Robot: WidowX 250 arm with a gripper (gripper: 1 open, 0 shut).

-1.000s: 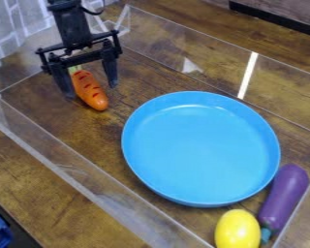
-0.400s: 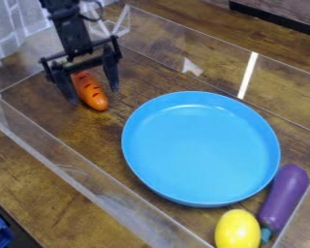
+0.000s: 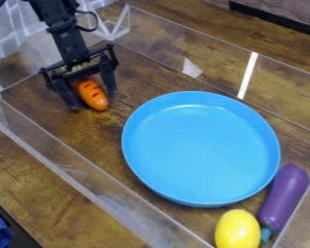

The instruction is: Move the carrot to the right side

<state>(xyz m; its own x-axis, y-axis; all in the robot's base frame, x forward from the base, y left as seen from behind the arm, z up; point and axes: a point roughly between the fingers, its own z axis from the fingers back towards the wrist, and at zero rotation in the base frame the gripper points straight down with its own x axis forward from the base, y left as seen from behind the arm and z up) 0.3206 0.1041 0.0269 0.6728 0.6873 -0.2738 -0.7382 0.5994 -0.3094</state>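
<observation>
Wooden table [image 3: 67,145] bears carrot [image 3: 92,94], blue plate [image 3: 201,148], eggplant [image 3: 285,194], lemon [image 3: 238,231].

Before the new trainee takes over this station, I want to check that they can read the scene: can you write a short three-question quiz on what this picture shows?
1. True or false: the black gripper has its fingers spread on either side of the small orange toy carrot.
2. Which thing lies nearest the yellow lemon? A) the carrot B) the purple eggplant C) the gripper
3. Fill in: the round blue plastic plate holds ____ objects.

Key: 1 true; 2 B; 3 no.
</observation>
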